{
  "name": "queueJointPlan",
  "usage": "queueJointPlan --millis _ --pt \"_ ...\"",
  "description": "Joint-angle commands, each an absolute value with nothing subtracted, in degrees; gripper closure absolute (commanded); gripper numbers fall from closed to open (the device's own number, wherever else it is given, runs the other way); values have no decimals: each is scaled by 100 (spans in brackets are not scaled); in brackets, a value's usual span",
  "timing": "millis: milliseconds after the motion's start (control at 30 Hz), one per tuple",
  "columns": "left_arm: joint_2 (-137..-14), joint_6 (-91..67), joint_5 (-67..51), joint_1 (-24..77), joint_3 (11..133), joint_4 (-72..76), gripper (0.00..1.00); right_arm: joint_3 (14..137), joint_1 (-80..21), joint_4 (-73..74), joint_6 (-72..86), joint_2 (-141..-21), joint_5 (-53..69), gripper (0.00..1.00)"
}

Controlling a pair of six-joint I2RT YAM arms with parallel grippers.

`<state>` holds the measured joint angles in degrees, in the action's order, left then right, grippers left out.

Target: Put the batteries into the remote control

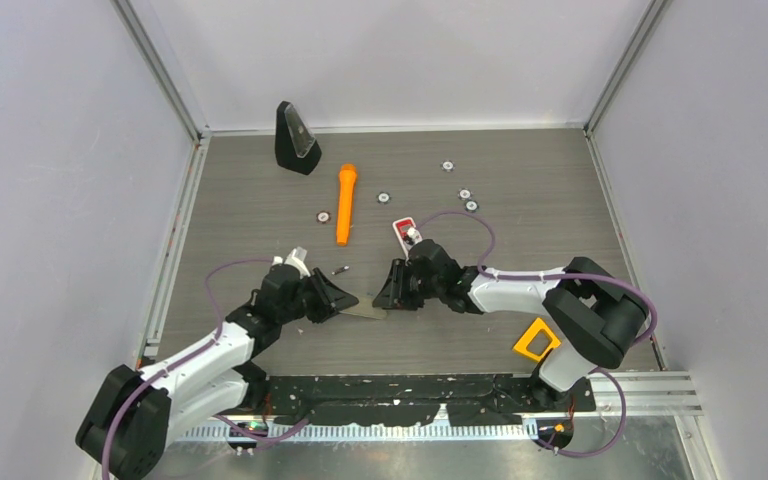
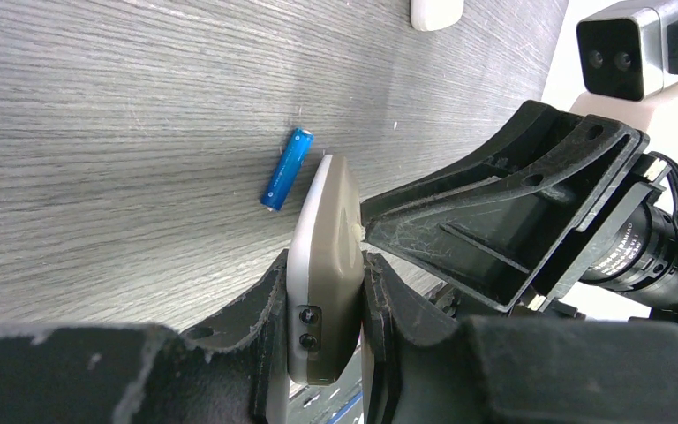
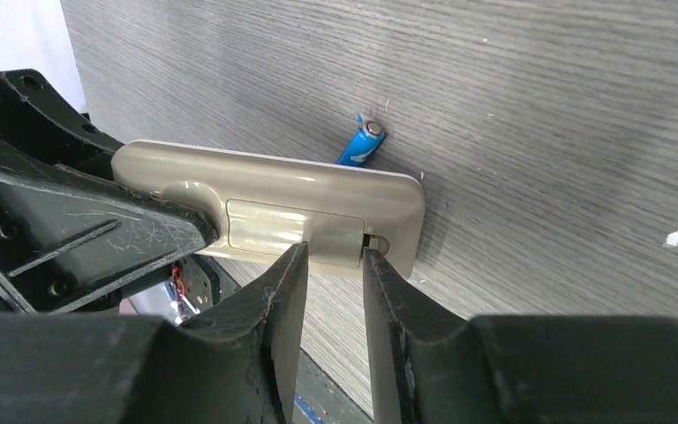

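2 arms low, inward; left pincer (image 2: 325,265) clamped, right pincer (image 3: 335,253) slightly parted.

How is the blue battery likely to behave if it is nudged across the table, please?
The battery is a smooth cylinder lying on its side, so it would probably roll. It looks rigid and small, so it is likely light. Its glossy wrap may slip when gripped.

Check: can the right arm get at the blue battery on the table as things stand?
Probably not directly. The remote, held on edge in the left gripper, stands between the right gripper and the blue battery, which lies just behind it. Going over or around looks possible.
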<state>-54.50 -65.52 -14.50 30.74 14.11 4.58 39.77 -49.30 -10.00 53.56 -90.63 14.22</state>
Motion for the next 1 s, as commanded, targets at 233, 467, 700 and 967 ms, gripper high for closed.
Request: queueJointPlan --millis 233,467,700,967 --pt "-5797 -6083 -1053 3096 1283 -512 100 4036 -4874 -1290 5417 -8922 1302 65" --pt "-5761 -6059 -998 3097 1294 -620 100 4055 -4826 -1067 5380 -8954 1147 62" --pt "-5782 -6054 -999 3099 1308 -603 100 4077 -4816 -1114 5368 -9049 1171 59" --pt "-5820 -6051 -1020 3101 1321 -574 100 4106 -4814 -1345 5413 -9198 1384 59"
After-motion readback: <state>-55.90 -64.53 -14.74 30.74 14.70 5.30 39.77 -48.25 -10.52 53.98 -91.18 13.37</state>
